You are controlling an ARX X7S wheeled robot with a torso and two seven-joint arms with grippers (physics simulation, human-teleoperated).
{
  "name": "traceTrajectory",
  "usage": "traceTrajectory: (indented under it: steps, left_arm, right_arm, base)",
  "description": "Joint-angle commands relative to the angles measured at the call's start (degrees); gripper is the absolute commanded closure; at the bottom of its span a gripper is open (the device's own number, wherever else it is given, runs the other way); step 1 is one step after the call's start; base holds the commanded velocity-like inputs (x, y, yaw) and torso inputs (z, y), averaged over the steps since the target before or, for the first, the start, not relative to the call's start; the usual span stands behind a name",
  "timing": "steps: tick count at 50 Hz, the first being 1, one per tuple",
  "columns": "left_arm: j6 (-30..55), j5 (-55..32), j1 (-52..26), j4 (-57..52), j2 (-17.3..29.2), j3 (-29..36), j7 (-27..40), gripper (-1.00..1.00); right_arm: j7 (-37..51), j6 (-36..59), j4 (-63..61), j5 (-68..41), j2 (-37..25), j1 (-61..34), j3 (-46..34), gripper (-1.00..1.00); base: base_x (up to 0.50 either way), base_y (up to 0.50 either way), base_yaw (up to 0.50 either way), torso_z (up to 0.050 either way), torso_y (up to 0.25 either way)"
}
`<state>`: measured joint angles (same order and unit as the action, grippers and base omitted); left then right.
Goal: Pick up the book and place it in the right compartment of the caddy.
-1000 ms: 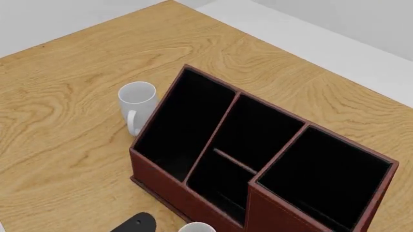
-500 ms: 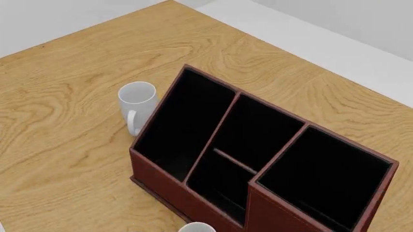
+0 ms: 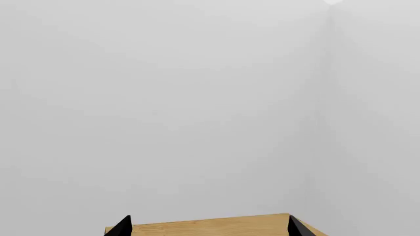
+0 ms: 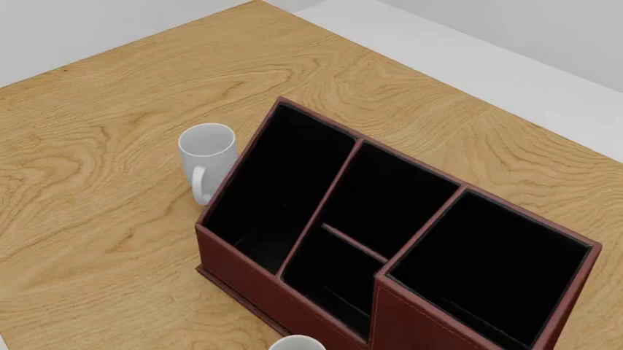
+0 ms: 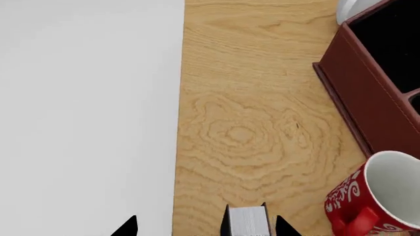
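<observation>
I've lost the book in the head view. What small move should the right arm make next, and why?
Probably ease the right gripper forward and down over the book. The right wrist view shows it upright at the table's near edge, beside the red mug, sitting toward one fingertip, not centred.

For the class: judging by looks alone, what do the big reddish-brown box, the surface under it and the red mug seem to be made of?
Reddish-brown three-section caddy: likely leather or imitation, matte, with stitch lines along edges and black lining. Light tabletop: wood or wood veneer, with swirling grain. Red mug with white swirls: probably glazed ceramic, smooth, white inside.
</observation>
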<state>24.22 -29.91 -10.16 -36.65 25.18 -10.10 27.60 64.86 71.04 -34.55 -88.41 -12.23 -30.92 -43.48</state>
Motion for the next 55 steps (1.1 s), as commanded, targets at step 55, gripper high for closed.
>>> traceTrajectory:
  steps: [55]
  left_arm:
    - [-0.41,-0.60,0.14,0.09,0.61,0.22,0.70,-1.00]
  right_arm:
    - [-19.37,-8.45,10.51,15.83,-5.01,2.22,-4.44,-1.00]
  base:
    - [0.00,0.00,0.00,0.000,0.000]
